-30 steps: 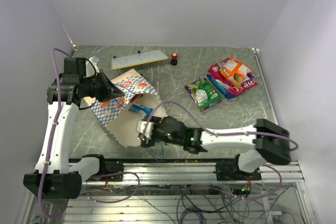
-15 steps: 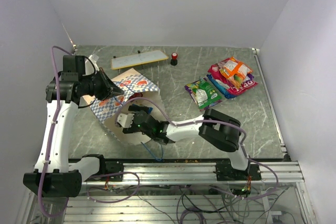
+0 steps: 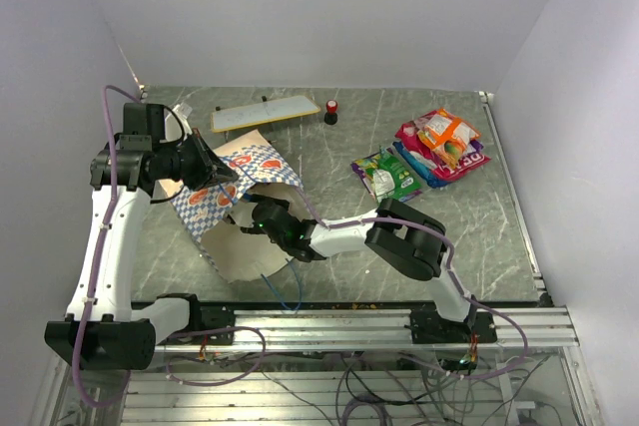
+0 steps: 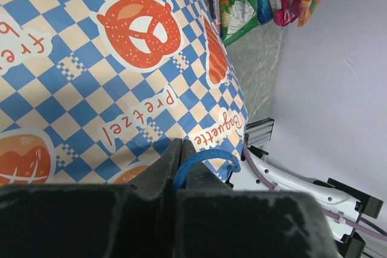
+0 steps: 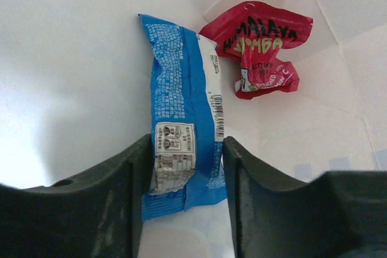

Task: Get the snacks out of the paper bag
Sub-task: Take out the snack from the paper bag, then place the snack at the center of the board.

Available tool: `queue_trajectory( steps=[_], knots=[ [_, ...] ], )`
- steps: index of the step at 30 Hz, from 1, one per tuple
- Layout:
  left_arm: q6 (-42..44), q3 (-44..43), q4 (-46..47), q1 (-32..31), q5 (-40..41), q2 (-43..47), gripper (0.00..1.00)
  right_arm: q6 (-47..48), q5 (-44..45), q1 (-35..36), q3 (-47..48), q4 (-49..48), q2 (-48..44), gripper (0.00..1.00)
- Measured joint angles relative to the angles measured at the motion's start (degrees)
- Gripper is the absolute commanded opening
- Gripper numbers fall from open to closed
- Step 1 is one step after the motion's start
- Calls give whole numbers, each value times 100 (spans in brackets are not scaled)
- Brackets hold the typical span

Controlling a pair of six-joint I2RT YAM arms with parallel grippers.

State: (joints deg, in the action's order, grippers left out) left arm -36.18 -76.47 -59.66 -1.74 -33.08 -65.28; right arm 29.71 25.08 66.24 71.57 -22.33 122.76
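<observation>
We see the grey-green marbled bench carrying everything, and on its left part lies the large blue-and-white checkered paper bag, printed with round orange-red pretzel logos, on its side with the mouth turned toward the right arm. The left pincer is closed tight on the bag's blue cord handle at the rim. The right pincer reaches inside the bag's mouth over the cream lining. Its fingers are apart, one on each side of the near end of a long blue glossy packet and close against its edges; we cannot tell whether they press it. At the far edge of the bench lies a flat white yellow-edged board. On the right part, well apart from the bag, a heap of glossy packets rests: magenta-red, orange, green and blue among them. Inside the bag, just beyond the blue packet, sits a tiny crumpled red wrapper. A small red-and-black knob stands beside the board's right end.
</observation>
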Motion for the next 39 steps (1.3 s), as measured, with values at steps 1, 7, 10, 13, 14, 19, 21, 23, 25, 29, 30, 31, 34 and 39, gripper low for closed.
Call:
queue_trajectory(
  steps=[1,7,10,13,14,19,21,23,25,29,30,31,34,39],
  knots=[
    [0,0,0,0,0,0,7,-20,4,0,-2,17,0,40],
    [22,0,0,-9,-2,-4,7,0,-20,15,-116,33,-11,20],
    [39,-11,-7,-22,-2,-17,7,0,-146,35,-195,55,-94,13],
    [44,-59,-13,-26,0,-31,7,-28,-315,61,-289,98,-282,8],
    [44,-70,-11,-26,2,-31,7,-52,-376,76,-339,120,-367,7],
    [42,-74,-13,-26,2,-33,7,-225,-697,223,-752,238,-1008,3],
    [42,-74,-13,-26,4,-31,7,-334,-896,306,-1134,216,-1471,2],
    [39,-74,-13,-26,11,-33,7,-444,-1091,372,-1561,120,-1971,2],
    [35,-74,-13,-26,26,-31,7,-542,-1298,442,-2041,7,-2544,1],
    [7,-74,-11,-26,74,-31,7,-590,-1698,470,-2833,-92,-3617,0],
    [-11,-74,-7,-26,92,-28,7,-570,-1757,470,-2957,-66,-3834,0],
    [-28,-72,-4,-26,114,-24,7,-538,-1816,470,-3104,-15,-4124,0],
    [-72,-72,2,-26,203,-13,7,-400,-1882,470,-3340,190,-4852,0],
    [-151,-72,26,-26,363,-2,7,42,-1827,426,-3375,710,-5993,0]
  ],
)
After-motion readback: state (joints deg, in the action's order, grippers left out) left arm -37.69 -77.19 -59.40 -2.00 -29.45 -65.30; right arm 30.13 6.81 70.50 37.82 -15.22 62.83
